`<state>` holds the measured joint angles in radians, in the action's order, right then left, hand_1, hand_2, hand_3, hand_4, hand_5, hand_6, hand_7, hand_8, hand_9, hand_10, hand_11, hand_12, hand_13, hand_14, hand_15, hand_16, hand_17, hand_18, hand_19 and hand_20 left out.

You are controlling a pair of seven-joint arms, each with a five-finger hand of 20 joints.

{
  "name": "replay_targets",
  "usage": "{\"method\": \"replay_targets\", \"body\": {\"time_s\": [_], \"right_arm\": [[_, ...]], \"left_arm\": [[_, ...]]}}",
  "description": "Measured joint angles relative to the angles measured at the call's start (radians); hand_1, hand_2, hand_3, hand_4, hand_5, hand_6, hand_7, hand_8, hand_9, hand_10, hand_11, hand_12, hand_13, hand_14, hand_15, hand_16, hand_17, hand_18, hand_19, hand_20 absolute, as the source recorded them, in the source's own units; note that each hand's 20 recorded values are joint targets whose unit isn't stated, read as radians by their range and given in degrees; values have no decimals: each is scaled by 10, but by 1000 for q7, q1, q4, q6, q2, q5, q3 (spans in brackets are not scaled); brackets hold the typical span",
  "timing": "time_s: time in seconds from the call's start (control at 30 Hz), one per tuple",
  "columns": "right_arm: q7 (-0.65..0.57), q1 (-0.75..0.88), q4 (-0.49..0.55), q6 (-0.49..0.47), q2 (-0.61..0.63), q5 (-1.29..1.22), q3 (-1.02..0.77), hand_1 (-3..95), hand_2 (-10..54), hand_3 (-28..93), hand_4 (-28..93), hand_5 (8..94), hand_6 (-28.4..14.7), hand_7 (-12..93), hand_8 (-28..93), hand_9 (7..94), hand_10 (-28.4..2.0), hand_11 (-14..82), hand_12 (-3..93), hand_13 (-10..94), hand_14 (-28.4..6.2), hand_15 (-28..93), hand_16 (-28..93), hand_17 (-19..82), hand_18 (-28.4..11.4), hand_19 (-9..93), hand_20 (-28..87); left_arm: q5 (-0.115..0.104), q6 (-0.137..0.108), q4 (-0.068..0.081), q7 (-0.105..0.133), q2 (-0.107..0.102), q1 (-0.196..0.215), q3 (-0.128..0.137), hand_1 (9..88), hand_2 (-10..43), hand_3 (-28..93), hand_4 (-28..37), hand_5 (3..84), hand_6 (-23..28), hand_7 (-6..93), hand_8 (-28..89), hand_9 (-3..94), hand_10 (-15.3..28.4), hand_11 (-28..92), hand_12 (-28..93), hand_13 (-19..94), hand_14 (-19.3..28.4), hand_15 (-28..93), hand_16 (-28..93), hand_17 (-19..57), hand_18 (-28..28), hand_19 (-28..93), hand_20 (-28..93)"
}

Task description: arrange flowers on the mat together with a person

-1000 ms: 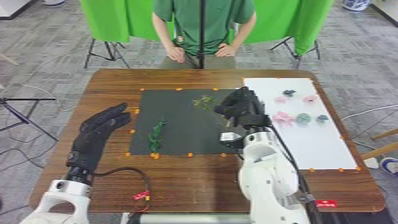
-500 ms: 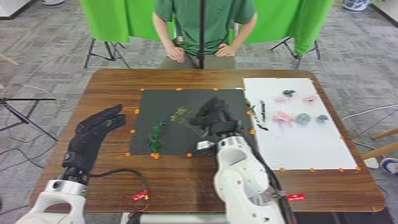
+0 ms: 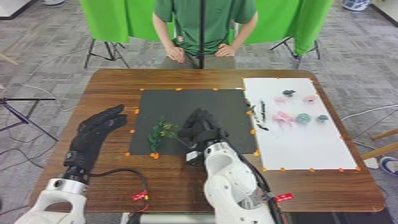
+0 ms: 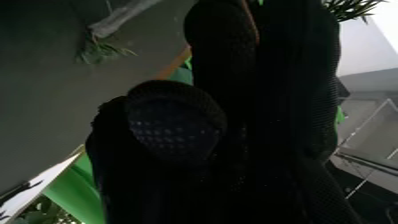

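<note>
Our right hand [image 3: 204, 131] has just carried the yellow-green sprig [image 3: 166, 129] from the upper right of the dark mat [image 3: 191, 101] to its lower left half; we have the sprig's stem gripped between thumb and fingers, its tip now near the leafy green stem [image 3: 155, 142] on the mat, so the two seem about to form one cluster; our left hand [image 3: 100, 125] waits left of the mat, fingers straight and holding nothing; letting the sprig go looks next.

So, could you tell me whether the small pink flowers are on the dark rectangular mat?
No, the pink flowers lie on the white rectangular sheet right of the mat.
</note>
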<state>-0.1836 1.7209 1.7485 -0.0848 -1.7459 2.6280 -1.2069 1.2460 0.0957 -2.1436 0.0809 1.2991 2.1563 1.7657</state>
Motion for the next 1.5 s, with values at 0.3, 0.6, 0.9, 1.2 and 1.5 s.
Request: {"method": "replay_targets", "body": {"time_s": [0.3, 0.6, 0.9, 1.2, 1.5], "right_arm": [[12, -5, -27, -2, -12, 29, -23, 820, -95, -283, 364, 886, 0, 170, 83, 937, -103, 357, 168, 937, -17, 590, 202, 711, -114, 932, 488], [15, -13, -33, 3, -15, 29, -29, 753, -95, -283, 402, 875, -3, 163, 65, 937, -106, 350, 170, 937, -19, 585, 207, 710, -113, 932, 485], [23, -13, -29, 13, -17, 18, -35, 370, -95, 650, -202, 872, 2, 174, -71, 937, -108, 345, 175, 937, -21, 578, 212, 709, -113, 932, 480], [-10, 32, 148, 10, 49, -67, -43, 272, -88, 705, -102, 878, -3, 168, -102, 937, -113, 342, 176, 937, -27, 576, 216, 708, -117, 932, 483], [-39, 106, 207, -76, 116, -84, -71, 215, 131, 692, -118, 875, 1, 134, -108, 937, -116, 399, 173, 937, -35, 625, 212, 725, -129, 932, 512]], "left_arm": [[0, 5, 2, 0, -1, -6, -2, 287, -84, 614, -164, 430, 37, 97, -51, 424, 127, 158, 150, 322, 175, 138, 63, 7, 151, 109, 185], [0, 7, 4, 0, -1, -8, -7, 287, -84, 613, -164, 429, 38, 96, -51, 422, 127, 158, 151, 321, 176, 136, 64, 7, 151, 108, 186], [0, 10, 4, -1, -1, -9, -8, 287, -85, 611, -163, 429, 38, 95, -49, 422, 126, 157, 151, 321, 176, 136, 65, 7, 151, 108, 185], [-2, 10, 0, -2, 10, 3, 2, 286, -84, 612, -163, 429, 38, 94, -50, 422, 126, 157, 151, 321, 176, 136, 65, 6, 151, 108, 185], [-2, 14, -1, -5, 16, 11, 7, 286, -82, 610, -163, 428, 39, 93, -49, 422, 126, 158, 152, 321, 176, 136, 65, 6, 151, 108, 185]]}}
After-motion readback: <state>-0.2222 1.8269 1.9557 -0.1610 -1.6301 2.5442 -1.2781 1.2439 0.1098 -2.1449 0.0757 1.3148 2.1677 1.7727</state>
